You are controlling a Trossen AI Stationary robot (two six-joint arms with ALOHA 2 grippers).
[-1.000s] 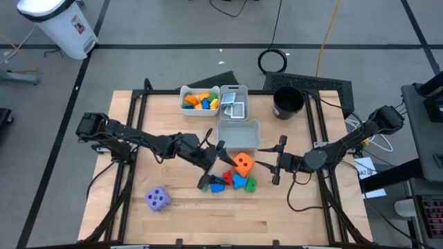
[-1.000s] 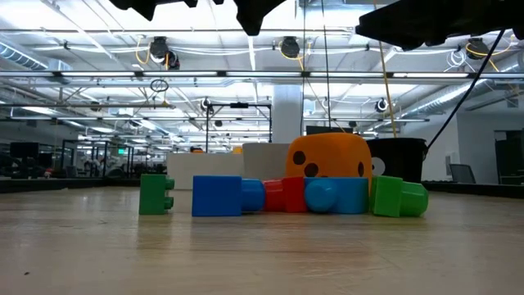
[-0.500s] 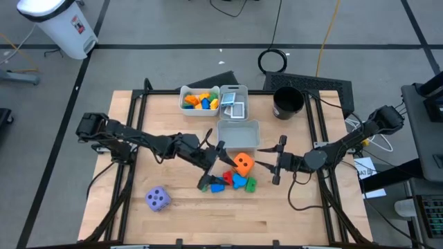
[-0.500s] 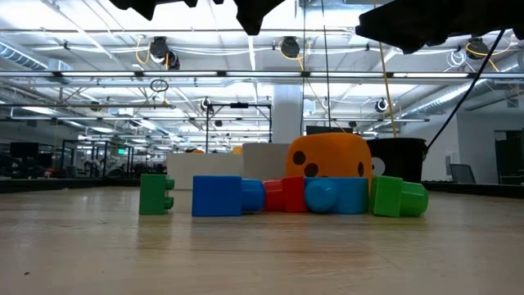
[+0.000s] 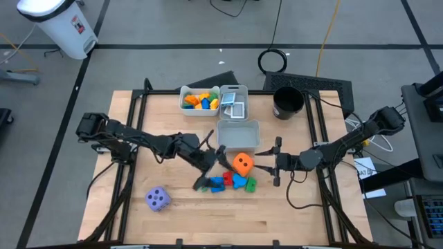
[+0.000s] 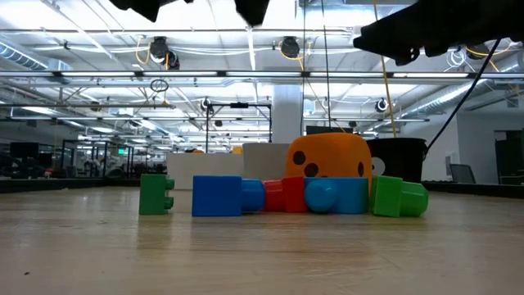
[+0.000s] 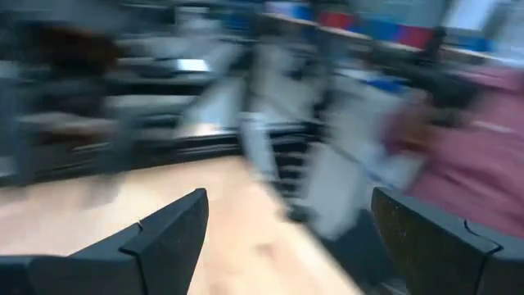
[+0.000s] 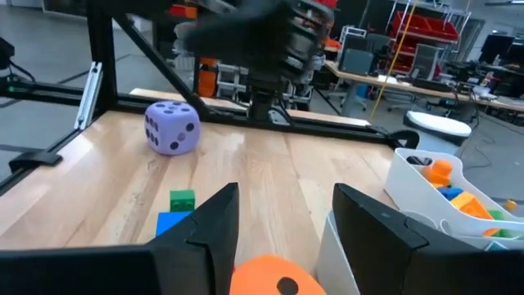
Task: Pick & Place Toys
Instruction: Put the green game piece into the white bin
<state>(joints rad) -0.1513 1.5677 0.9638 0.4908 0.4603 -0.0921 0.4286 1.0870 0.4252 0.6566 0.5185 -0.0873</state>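
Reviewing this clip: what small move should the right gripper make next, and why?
Probably ease forward and down onto the orange die. The right gripper hangs open beside it, and in its wrist view the die sits just ahead between the fingers, untouched.

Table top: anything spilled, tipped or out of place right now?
Nothing looks spilled or damaged. Loose toys are unsorted: an orange spotted die beside a row of blue, red and green plastic blocks, and a purple die apart near the front-left. The three white bins stand upright.

Overhead, table-level, two wrist views.
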